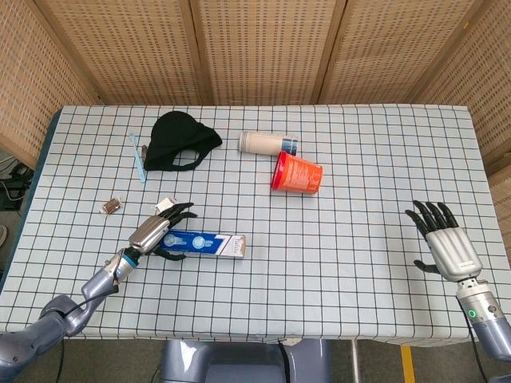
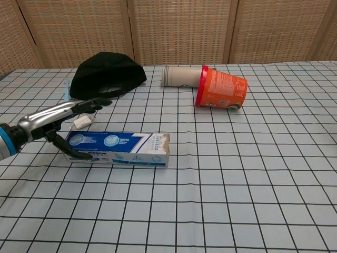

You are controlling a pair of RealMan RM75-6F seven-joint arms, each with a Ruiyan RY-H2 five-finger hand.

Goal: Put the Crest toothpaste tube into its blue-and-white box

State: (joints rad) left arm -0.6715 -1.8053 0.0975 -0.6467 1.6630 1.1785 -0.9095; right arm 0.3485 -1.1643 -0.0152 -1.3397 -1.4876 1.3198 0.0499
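Observation:
The blue-and-white Crest box (image 1: 206,243) (image 2: 124,148) lies flat on the checked tablecloth, front left, its long side running left to right. My left hand (image 1: 154,229) (image 2: 55,118) is at the box's left end. Its fingers are spread out straight above the box, and the thumb (image 2: 79,155) lies along the box's near side. No separate toothpaste tube shows anywhere; the box's right end looks pale and worn. My right hand (image 1: 444,242) hovers far right with its fingers spread, holding nothing, and shows only in the head view.
A black cap (image 1: 180,140) (image 2: 105,74) lies at the back left beside a blue toothbrush (image 1: 137,155). An orange cup (image 1: 297,173) (image 2: 221,88) on its side touches a white cylinder (image 1: 267,144). A small white scrap (image 2: 82,122) and a brown bit (image 1: 110,207) lie near my left hand.

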